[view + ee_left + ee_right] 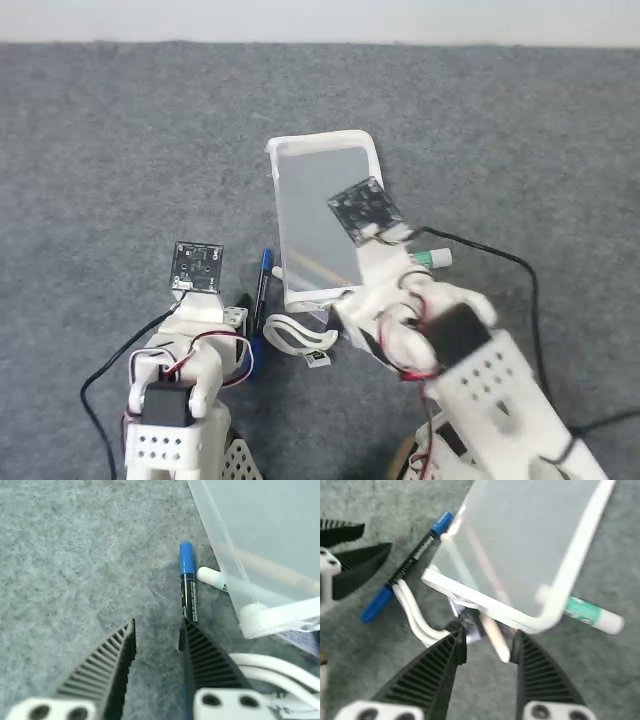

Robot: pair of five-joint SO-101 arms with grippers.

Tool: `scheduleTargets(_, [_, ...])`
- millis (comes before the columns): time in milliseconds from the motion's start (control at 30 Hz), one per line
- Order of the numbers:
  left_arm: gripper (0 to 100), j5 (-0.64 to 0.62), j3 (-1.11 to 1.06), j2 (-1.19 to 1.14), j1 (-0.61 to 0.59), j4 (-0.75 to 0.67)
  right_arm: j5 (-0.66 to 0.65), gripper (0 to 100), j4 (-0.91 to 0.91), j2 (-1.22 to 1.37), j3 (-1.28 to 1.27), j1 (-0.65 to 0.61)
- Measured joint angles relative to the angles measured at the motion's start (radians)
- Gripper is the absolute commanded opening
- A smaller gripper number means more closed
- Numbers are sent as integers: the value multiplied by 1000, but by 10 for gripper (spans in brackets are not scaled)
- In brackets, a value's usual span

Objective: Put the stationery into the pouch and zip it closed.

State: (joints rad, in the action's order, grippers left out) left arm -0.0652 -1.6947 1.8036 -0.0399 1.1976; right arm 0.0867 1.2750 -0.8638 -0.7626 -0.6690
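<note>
A translucent pouch [320, 215] with a white rim lies flat in the middle of the grey mat. Along its left edge lies a blue pen [263, 288]. A white-capped tube with a green label rests on the mat at its right edge. My left gripper [157, 632] is open just short of the blue pen [187, 580], and one finger overlaps the pen's near end. My right gripper [487, 639] is open at the pouch's [525, 540] near end. A beige pencil [495, 632] pokes out between its fingers. A white pen tip [210, 575] shows at the pouch's edge.
A white looped strap [290, 335] and a small tag trail from the pouch's near end, between the two arms. A black cable [500, 258] runs over the mat on the right. The grey mat [120, 150] is bare to the left and behind the pouch.
</note>
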Motion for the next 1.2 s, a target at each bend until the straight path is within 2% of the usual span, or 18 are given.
scheduleTargets(433, [137, 0, 0, 0, 0, 0, 166, 146, -158, 359, 0, -84])
scheduleTargets(767, [137, 0, 0, 0, 0, 0, 181, 144, -189, 555, 0, -84])
scheduleTargets(1100, [137, 0, 0, 0, 0, 0, 184, 139, -250, 634, 0, -86])
scheduleTargets(1200, [137, 0, 0, 0, 0, 0, 184, 85, -250, 643, 0, -86])
